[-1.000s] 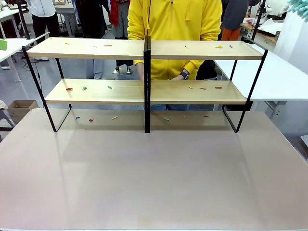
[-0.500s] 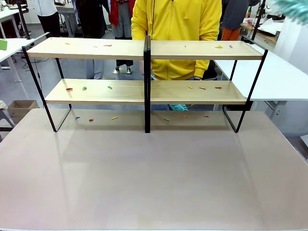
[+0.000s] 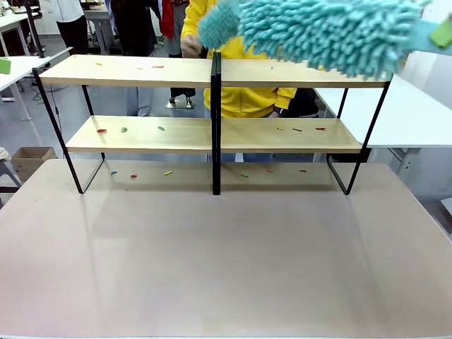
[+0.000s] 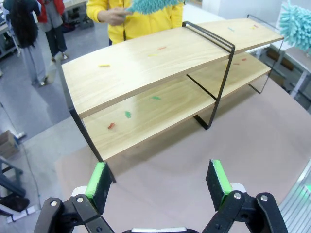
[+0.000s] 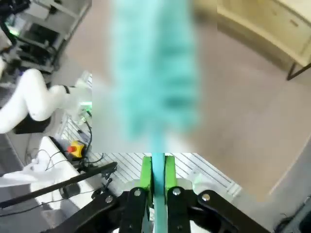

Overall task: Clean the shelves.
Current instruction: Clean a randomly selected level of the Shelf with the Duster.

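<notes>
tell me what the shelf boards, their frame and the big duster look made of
Shelf boards: light wood or laminate, matte, faint grain.
Frame: probably painted black metal, given such thin bars.
Big duster: likely teal microfibre; fluffy noodle-like strands.

Shelves [image 3: 215,106] across mid-frame on the bench [image 3: 226,261], scraps [image 3: 123,130] on both boards and on the bench beneath, person [image 3: 247,99] behind at upper centre, duster [image 3: 325,32] at upper right before the top board, its handle clamped in the right end effector [image 5: 157,167]

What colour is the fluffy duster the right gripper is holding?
Teal, shaggy microfibre; the duster shows clearest in the front view, right gripper shut on its handle.
</notes>
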`<state>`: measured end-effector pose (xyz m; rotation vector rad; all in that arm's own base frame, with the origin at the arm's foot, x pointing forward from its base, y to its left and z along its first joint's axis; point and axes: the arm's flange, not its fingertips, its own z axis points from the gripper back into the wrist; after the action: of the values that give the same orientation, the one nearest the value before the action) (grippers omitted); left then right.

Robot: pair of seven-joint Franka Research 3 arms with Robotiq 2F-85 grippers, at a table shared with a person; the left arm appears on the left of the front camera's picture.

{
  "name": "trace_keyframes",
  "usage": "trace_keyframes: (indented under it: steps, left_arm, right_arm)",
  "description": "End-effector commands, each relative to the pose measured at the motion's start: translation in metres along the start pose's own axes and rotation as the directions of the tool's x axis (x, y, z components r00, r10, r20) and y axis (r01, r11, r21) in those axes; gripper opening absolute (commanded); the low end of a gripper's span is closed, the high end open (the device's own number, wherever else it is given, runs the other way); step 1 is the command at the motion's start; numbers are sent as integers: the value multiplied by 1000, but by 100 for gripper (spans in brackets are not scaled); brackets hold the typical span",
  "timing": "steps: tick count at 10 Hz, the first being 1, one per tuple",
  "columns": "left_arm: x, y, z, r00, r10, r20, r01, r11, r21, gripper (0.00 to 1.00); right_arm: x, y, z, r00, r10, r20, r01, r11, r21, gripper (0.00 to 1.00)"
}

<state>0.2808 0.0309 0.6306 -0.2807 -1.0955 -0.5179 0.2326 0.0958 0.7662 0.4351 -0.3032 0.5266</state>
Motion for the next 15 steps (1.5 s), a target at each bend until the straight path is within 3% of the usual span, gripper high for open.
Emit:
trace_keyframes:
  steps: [1,2,3,5,6,7,9,12,13,15]
  left_arm:
    - [0,-1,-1,1000,8,-2,-8,1000,10,100]
    - [0,-1,-1,1000,8,-2,-8,1000,10,100]
    - [0,-1,-1,1000,8,-2,-8,1000,10,100]
    - [0,-1,-1,1000,8,-2,-8,1000,10,100]
    - [0,-1,-1,1000,8,-2,-8,1000,10,100]
    - [0,-1,-1,1000,8,-2,-8,1000,10,100]
    - [0,-1,-1,1000,8,-2,-8,1000,10,100]
    - [0,-1,-1,1000,8,-2,-8,1000,10,100]
    - [0,-1,-1,1000,8,-2,-8,1000,10,100]
    - [0,-1,-1,1000,8,-2,-8,1000,10,100]
  right_arm:
    - [-23,-40,19,997,-77,12,75,992,105,12]
    - [0,0,0,1000,0,0,0,1000,0,12]
    - [-5,-4,12,991,-76,108,77,997,-9,12]
    - [-15,-40,34,955,-207,211,193,978,83,12]
    - [-39,-74,51,921,-303,246,277,951,135,12]
    - [-88,-89,68,915,-294,277,237,946,221,12]
    - [-171,-92,82,862,-357,359,260,921,291,12]
    - [-200,-102,60,824,-419,383,307,896,320,12]
    - [-203,-101,87,853,-388,350,293,909,295,12]
    - [-203,-101,87,853,-388,350,293,909,295,12]
